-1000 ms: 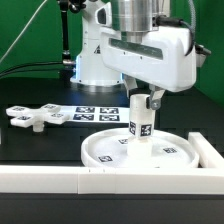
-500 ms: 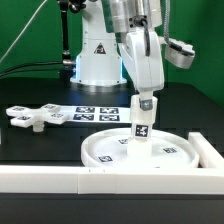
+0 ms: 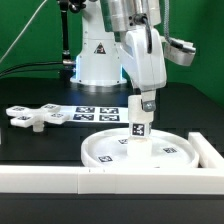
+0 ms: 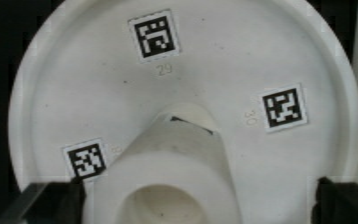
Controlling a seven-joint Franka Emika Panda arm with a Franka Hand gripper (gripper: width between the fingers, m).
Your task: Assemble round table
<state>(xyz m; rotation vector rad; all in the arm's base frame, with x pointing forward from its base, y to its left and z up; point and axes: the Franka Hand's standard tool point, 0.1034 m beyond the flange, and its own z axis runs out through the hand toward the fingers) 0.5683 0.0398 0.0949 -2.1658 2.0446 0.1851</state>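
Note:
The large round disc (image 3: 165,152) lies flat on the black table, rim up. The short cylindrical post (image 3: 140,126) stands upright near the disc's middle. My gripper (image 3: 146,104) comes straight down onto the post's top and is open around the post. In the wrist view the post (image 4: 179,185) stands in the gap between my two dark fingers (image 4: 51,202), with the tagged disc (image 4: 211,70) under it. The flat cross-shaped piece (image 3: 35,117) lies apart on the table at the exterior view's left.
The marker board (image 3: 100,112) lies behind the disc, in front of the robot base (image 3: 98,60). A long white wall (image 3: 60,180) runs along the table's front edge, with a side part (image 3: 212,150) at the exterior view's right.
My hand has turned a little way around the upright post. In the last half second it has barely moved. The post stays on the disc.

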